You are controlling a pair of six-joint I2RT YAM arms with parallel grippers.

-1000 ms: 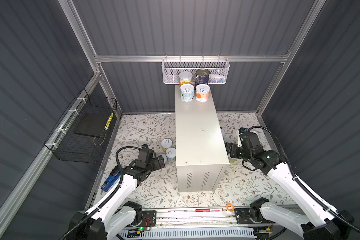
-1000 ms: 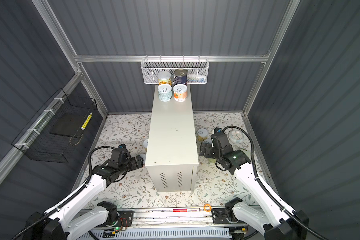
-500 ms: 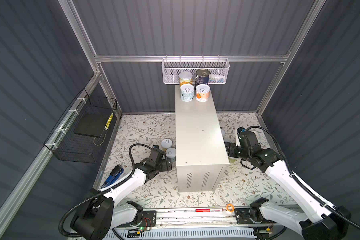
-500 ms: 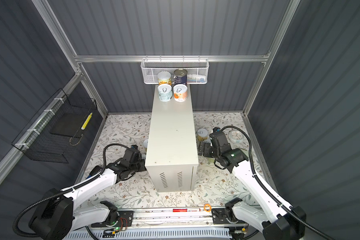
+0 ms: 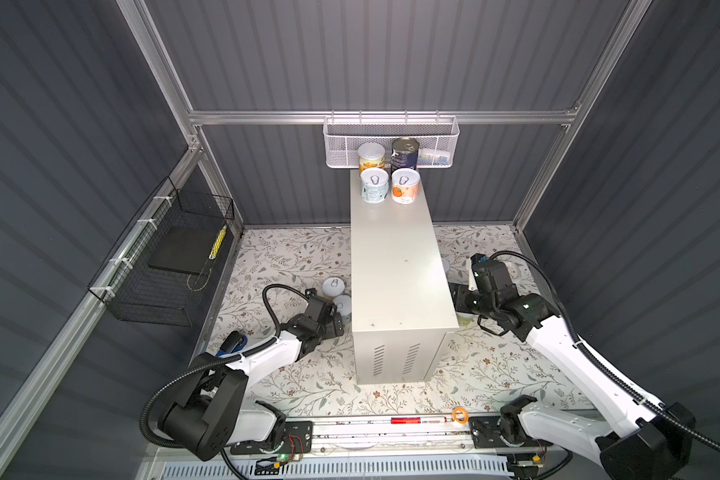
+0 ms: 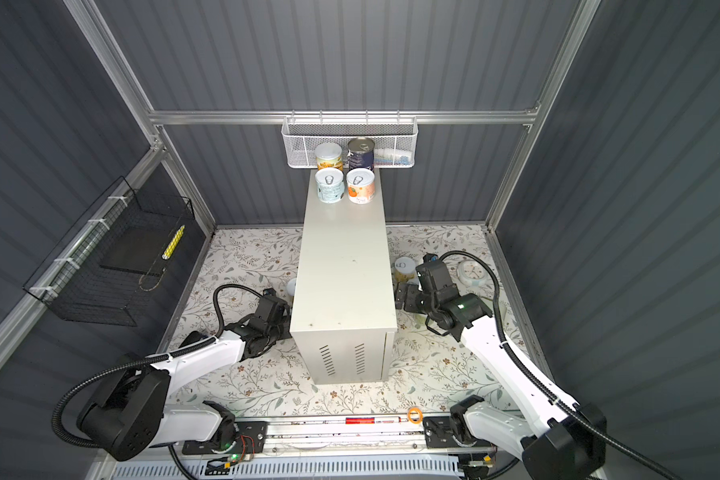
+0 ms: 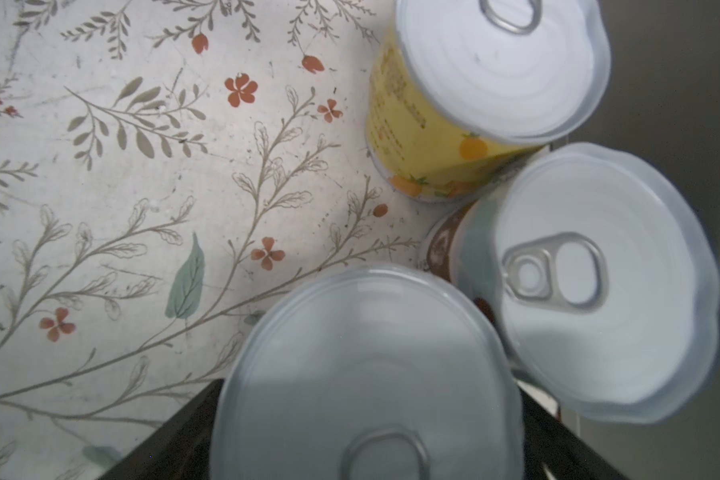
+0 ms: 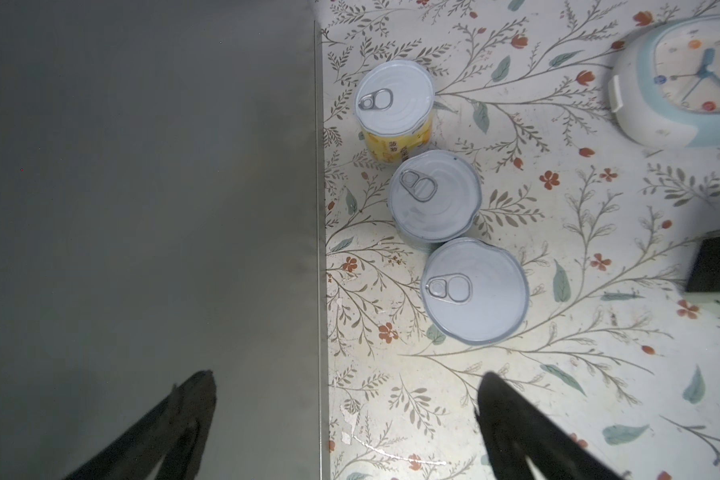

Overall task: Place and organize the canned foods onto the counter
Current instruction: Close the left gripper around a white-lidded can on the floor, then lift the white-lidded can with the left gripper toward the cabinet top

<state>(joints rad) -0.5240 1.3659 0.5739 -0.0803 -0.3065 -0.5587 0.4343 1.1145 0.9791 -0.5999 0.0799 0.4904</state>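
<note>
Showing four canned foods [image 5: 389, 174] grouped at the far end of the tall white table [image 5: 395, 266], with six left on the floral mat [image 5: 287, 257], three per side. Straddling one can [image 7: 366, 345] with left claw [image 7: 368, 399] spread wide; hovering with right claw [image 8: 346, 376] wide and empty.

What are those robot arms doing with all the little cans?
They're reaching for the cans beside the white counter. Four cans stand at its far end. Three left cans and three right cans wait on the mat beside it. The left end effector is open, low over its nearest can; the right end effector is open and empty too.
</note>
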